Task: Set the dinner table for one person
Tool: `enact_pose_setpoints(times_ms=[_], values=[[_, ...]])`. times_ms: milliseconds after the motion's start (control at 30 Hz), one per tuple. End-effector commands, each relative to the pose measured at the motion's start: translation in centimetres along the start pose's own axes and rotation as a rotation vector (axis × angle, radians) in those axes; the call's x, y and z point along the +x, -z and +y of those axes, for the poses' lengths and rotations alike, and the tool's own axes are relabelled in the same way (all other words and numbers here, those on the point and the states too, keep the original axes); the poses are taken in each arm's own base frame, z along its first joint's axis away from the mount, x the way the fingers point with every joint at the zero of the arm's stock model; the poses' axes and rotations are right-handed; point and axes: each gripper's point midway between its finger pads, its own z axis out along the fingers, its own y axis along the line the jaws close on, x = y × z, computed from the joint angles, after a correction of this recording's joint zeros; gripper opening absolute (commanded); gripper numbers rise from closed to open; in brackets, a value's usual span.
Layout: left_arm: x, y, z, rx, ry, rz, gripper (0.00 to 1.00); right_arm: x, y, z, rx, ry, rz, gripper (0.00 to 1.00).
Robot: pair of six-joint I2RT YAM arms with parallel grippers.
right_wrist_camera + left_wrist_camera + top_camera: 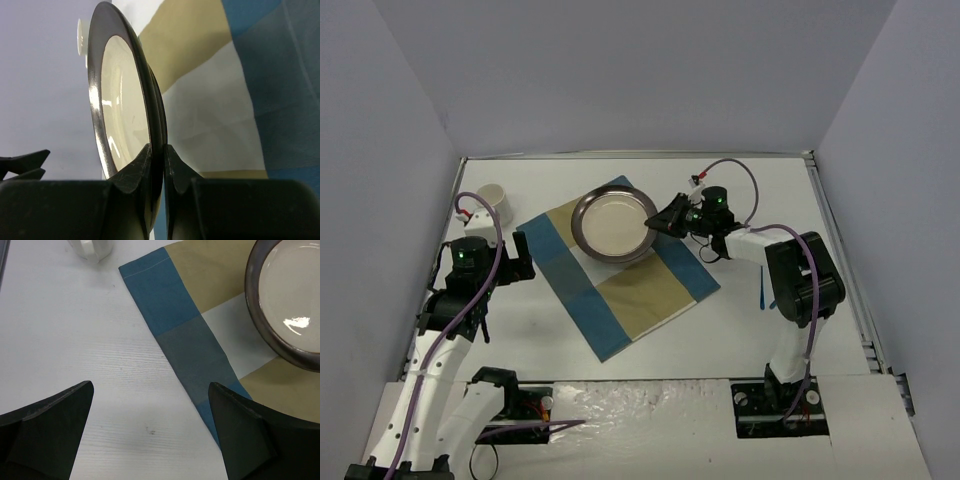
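A dark-rimmed plate [614, 224] with a cream centre is over the far part of the blue-and-tan striped mat [625, 285], which lies on the white dinner table [750, 330]. My right gripper [657, 224] is shut on the plate's right rim; in the right wrist view the fingertips [150, 155] pinch the rim of the plate [125, 115] from both sides. I cannot tell whether the plate rests on the mat. My left gripper [523, 256] hangs open over bare table just left of the mat [185, 335], nothing between its fingers [75, 405].
A white cup [498, 203] stands at the back left of the table, also at the top of the left wrist view as the cup [92, 247]. A thin blue object [761, 293] lies on the table beside the right arm. Grey walls enclose the table.
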Motion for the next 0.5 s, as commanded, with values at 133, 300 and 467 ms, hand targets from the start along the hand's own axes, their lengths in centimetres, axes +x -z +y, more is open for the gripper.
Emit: enact_pose_setpoints(times_ms=[133,300,467], values=[[-1.2,-0.2,0.2,-0.015,0.002,-0.044,0.97,-0.8,-2.0,6.1,-0.192,0.107,-0.039,0.0],[-1.2,-0.2,0.2,-0.015,0.002,-0.041,0.97,0.2,-3.1,4.6,-0.187,0.081,-0.014,0.0],[-1.1,-0.3,0.2,-0.011,0.001,-0.037,0.97,0.8,-4.0,3.2,-0.18,0.071,0.0,0.0]])
